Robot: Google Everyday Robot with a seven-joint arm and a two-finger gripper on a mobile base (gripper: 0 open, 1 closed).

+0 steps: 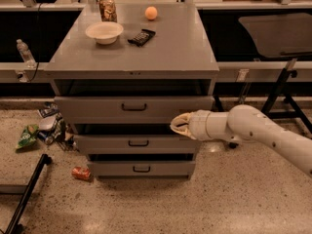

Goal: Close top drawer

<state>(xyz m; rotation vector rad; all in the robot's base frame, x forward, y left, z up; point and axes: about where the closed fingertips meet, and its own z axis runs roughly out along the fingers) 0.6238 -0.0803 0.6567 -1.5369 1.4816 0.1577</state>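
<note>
The top drawer (97,107) is a wide grey drawer with a dark bar handle (134,107). It stands pulled out from the cabinet, with a dark gap above its front panel. My gripper (176,125) comes in from the right on a white arm. It sits at the lower right part of the drawer's front, level with the panel's bottom edge. Whether it touches the panel I cannot tell.
Two shorter drawers (138,143) sit below, also slightly out. On the cabinet top (180,43) lie a white bowl (104,31), a dark snack bar (141,36), an orange (151,12) and a can (107,9). Litter (29,135) and a red can (81,173) lie on the floor at left. Black stand legs (282,89) are at right.
</note>
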